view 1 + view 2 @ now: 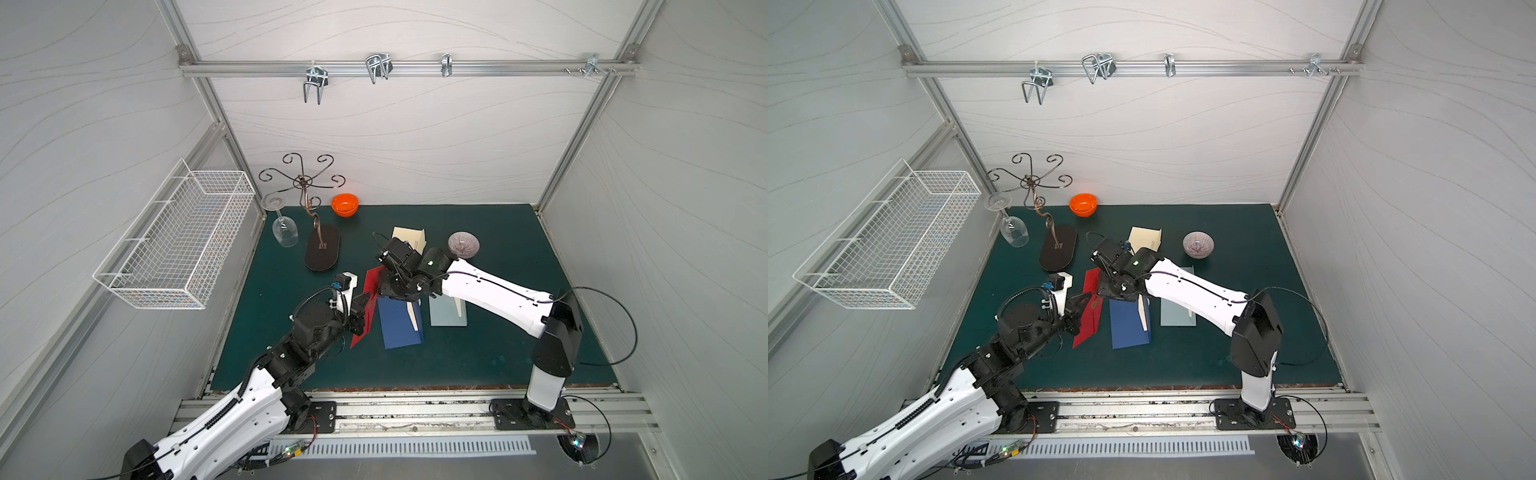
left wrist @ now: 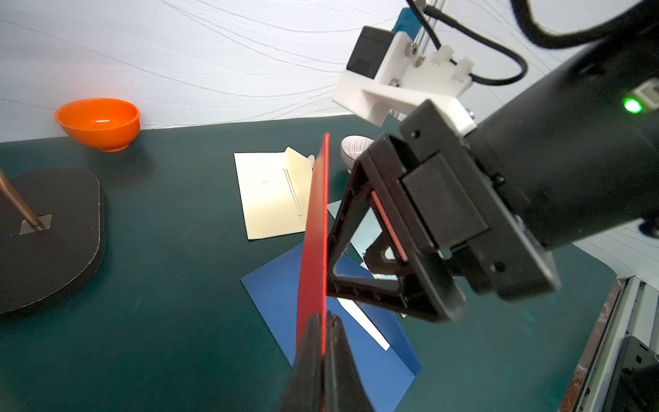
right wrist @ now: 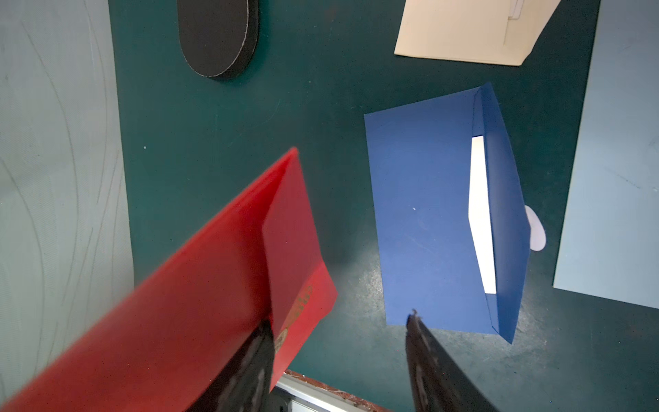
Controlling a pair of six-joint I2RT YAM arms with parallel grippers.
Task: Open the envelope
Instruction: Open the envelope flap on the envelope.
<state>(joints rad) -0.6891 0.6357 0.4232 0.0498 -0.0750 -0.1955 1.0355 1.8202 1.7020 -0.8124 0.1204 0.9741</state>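
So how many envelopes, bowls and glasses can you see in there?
Envelopes: 4 (red envelope, dark blue envelope, light blue envelope, cream envelope)
Bowls: 2 (orange bowl, striped bowl)
Wine glass: 1
Total: 7

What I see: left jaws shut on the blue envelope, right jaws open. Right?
Wrong envelope: the left jaws are shut on the red envelope, seen in the left wrist view; the blue envelope lies on the mat. Right jaws open.
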